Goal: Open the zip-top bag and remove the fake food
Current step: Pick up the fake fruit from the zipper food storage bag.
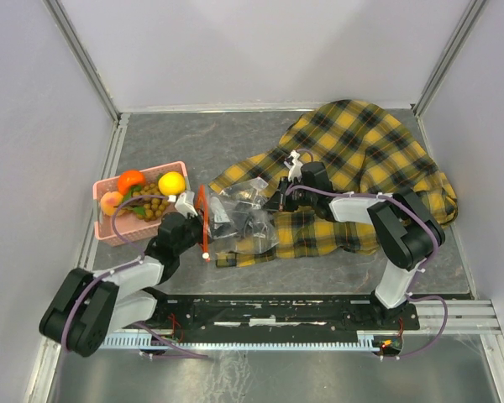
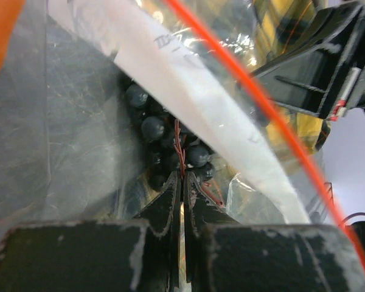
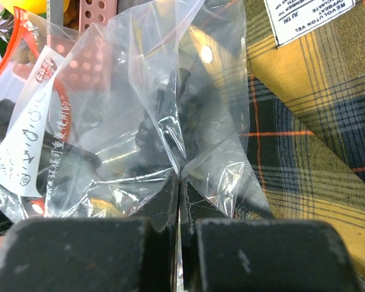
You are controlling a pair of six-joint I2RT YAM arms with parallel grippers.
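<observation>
The zip-top bag (image 1: pixel 239 217) lies crumpled between my two grippers, partly on the plaid cloth, its red-orange zip strip (image 1: pixel 203 225) toward the left arm. In the left wrist view my left gripper (image 2: pixel 183 174) reaches in through the bag's open mouth. It is shut on the thin red stem of the dark berries (image 2: pixel 152 128). My right gripper (image 3: pixel 179 177) is shut on a fold of the bag's clear plastic (image 3: pixel 170 91) at the far end. Orange (image 1: pixel 131 180) and yellow (image 1: pixel 171 183) fruits and grapes (image 1: pixel 151 204) sit in a pink basket.
The pink basket (image 1: pixel 109 233) stands left of the bag, close to the left gripper (image 1: pixel 195 220). The yellow-black plaid cloth (image 1: pixel 361 151) covers the right half of the mat, under the right gripper (image 1: pixel 279 193). Grey walls close in the sides and back.
</observation>
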